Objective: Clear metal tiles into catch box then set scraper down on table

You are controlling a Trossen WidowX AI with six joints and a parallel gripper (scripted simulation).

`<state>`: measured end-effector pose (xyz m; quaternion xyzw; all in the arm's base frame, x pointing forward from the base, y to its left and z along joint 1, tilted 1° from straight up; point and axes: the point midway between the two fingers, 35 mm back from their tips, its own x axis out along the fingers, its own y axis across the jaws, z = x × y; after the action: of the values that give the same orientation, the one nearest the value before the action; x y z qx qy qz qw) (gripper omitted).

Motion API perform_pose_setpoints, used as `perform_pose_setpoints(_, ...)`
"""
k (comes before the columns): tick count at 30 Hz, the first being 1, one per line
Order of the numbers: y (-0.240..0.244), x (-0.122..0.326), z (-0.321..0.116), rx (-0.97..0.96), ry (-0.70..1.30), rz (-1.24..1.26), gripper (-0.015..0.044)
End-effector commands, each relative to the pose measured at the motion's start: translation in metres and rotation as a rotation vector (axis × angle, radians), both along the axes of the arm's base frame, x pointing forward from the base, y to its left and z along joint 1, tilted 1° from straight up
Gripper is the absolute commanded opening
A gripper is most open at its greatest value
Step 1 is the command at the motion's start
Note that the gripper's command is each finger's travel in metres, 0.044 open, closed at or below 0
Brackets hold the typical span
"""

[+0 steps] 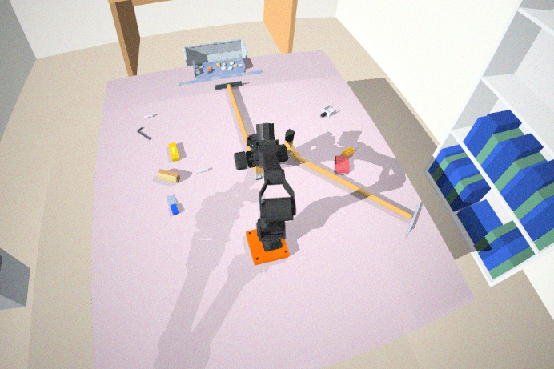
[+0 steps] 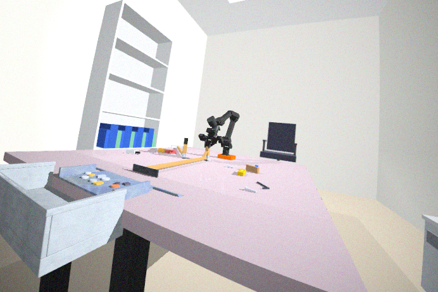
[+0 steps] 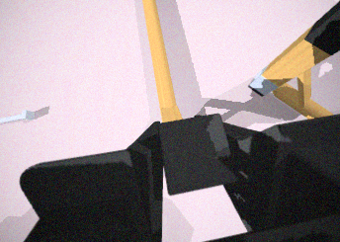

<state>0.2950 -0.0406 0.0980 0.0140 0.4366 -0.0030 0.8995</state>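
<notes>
The long scraper [image 1: 238, 112] [image 2: 182, 163] [image 3: 157, 43] has a wooden handle and a wide dark blade [image 1: 228, 85] [image 2: 145, 170]. My gripper [image 1: 257, 151] [image 2: 208, 144] [image 3: 195, 154] is shut on its near end. The blade stands just in front of the steel plate [image 1: 222, 73] [image 2: 128, 185], close to the table; whether it touches is unclear. Several tiles lie on the plate, among them an orange tile [image 1: 209, 68] [image 2: 115, 185] and a yellow tile [image 2: 97, 183]. The catch box [image 1: 217, 49] [image 2: 83, 226] is at the plate's far end; no tiles show in its visible part.
A second long-handled tool [image 1: 346, 179] [image 3: 297, 58] with a pale head lies to the right. A pale strip [image 2: 168, 191] runs along the plate's near edge. A red block [image 1: 342, 164] is right; a yellow block [image 1: 174, 151], a wooden block [image 1: 168, 175] and a blue-grey block [image 1: 172, 204] are left.
</notes>
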Motion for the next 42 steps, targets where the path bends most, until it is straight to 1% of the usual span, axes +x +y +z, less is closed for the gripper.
perform_pose_setpoints(1, -0.002, 0.008, 0.004, -0.001, -0.013, 0.000, 0.0000)
perform_pose_setpoints(42, -0.013, 0.072, 0.009, -0.003, -0.019, -0.016, 0.0000)
